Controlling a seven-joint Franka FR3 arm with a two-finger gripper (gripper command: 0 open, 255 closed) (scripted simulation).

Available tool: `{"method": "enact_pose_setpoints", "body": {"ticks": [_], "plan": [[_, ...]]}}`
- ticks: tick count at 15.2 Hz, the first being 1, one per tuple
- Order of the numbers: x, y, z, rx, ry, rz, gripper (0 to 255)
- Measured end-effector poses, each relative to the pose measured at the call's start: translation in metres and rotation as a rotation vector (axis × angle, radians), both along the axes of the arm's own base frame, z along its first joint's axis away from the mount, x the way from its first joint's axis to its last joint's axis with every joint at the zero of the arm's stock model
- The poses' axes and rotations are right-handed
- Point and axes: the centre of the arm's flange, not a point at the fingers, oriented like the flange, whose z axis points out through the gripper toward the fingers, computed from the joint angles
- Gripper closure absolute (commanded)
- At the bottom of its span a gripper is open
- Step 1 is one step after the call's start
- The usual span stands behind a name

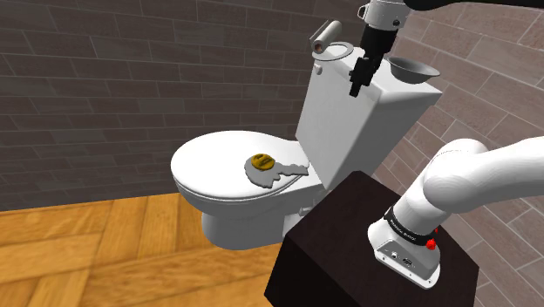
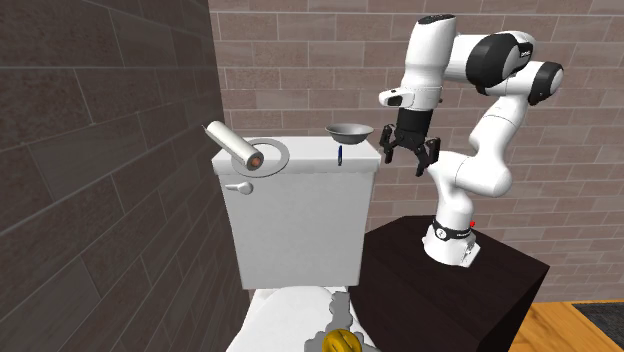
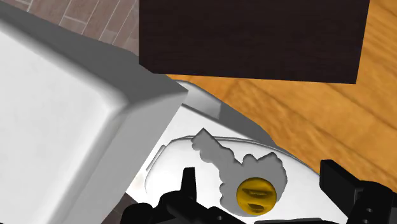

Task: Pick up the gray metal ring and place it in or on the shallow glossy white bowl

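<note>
A flat grey ring lies on the toilet tank's lid, and a paper roll rests across it. In the shoulder view the ring sits at the lid's far end behind the roll. A shallow bowl, drawn grey, stands at the lid's other end. My gripper hangs open and empty in the air just off the tank's edge, near the bowl and a little lower than it. From the shoulder view the gripper shows in front of the tank. The wrist view has the fingers standing apart above the toilet lid.
The white tank is close beside the hand. A fried-egg toy lies on the closed toilet lid. A small blue object lies on the tank near the bowl. The dark stand and brick walls are close by.
</note>
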Motion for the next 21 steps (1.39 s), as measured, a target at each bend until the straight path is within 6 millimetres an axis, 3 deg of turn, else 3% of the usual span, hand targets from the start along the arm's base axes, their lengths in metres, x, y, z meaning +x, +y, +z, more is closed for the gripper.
{"method": "enact_pose_setpoints", "body": {"ticks": [2,7,21], "plan": [[0.005,-0.004,0.0,-0.003,0.001,0.0,0],[0.05,-0.036,0.001,-0.027,0.01,0.003,0],[0.2,-0.144,0.007,-0.105,0.038,0.014,0]]}}
